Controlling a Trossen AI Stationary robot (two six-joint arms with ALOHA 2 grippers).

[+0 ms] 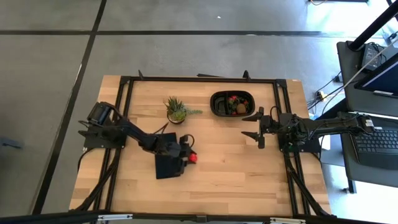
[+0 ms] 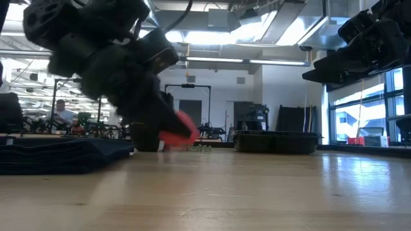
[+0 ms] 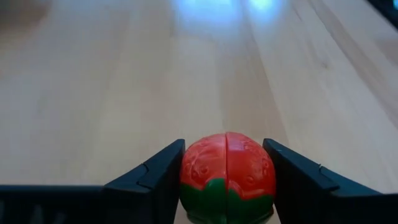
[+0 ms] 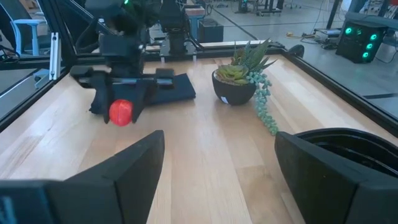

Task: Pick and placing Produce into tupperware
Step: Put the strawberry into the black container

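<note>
We see a red strawberry (image 3: 227,177) with a green base, held in the left gripper low over the wooden surface (image 1: 230,168) left of centre. The black oval tupperware (image 1: 219,104) lies at the far side, right of centre, holding red and brownish produce (image 1: 236,104).

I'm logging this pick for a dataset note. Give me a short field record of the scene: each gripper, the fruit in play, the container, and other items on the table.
left gripper: low at the table, beside the dark pad, shut on the red strawberry
red strawberry: between the left fingers, green end toward the camera
right gripper: open, holds nothing, near the tupperware
tupperware: far side of the table, already holding fruit pieces
potted plant: left of the tupperware
dark pad: flat under the left arm
</note>
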